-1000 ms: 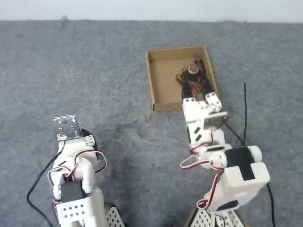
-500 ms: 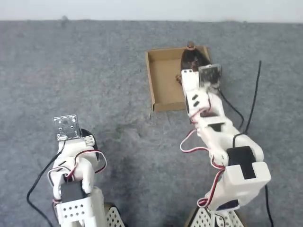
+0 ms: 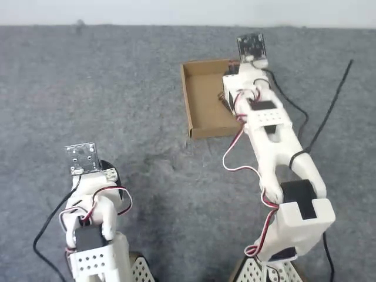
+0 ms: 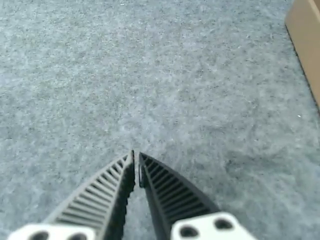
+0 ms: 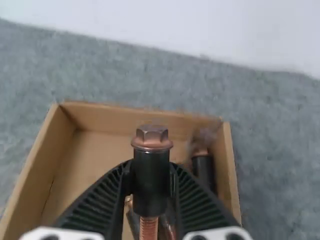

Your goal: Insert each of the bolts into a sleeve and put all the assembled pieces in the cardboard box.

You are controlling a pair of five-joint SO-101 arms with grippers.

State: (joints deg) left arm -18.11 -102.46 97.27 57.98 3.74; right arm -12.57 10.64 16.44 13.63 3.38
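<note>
My right gripper (image 5: 150, 169) is shut on a black sleeve (image 5: 150, 180) with a copper bolt (image 5: 151, 138) through it, hex head up. It hangs over the open cardboard box (image 5: 85, 150). Another assembled piece (image 5: 202, 167) lies inside along one box wall. From above, the right arm (image 3: 267, 117) stretches across the near right part of the cardboard box (image 3: 200, 100) and covers that gripper. My left gripper (image 4: 135, 156) is shut with nothing in it, low over bare carpet, and the left arm (image 3: 91, 200) sits folded at the near left.
Grey carpet covers the whole table up to a white wall at the back. A corner of the box (image 4: 306, 35) shows beyond the left gripper. Cables (image 3: 335, 100) trail beside the right arm. Open carpet lies between the two arms.
The right arm has stretched forward over the box, carrying the bolt and sleeve, and its wrist now reaches the box's far edge. The left arm has kept still.
</note>
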